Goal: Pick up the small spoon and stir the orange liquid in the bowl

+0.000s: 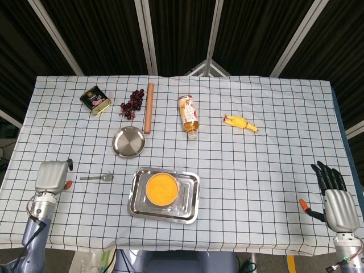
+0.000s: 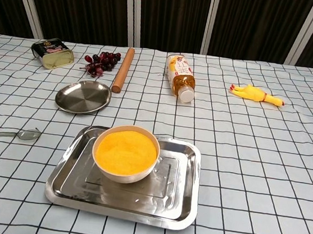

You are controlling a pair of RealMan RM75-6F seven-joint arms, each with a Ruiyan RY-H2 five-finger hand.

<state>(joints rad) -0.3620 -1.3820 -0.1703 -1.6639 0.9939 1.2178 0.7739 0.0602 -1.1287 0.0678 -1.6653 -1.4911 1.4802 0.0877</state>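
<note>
No legible text on the bottle (image 2: pixel 179 76) label or the tin (image 2: pixel 53 53) lid.

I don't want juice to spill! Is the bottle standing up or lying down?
Lying down. The bottle rests on its side on the tablecloth, its white cap pointing toward the camera.
</note>
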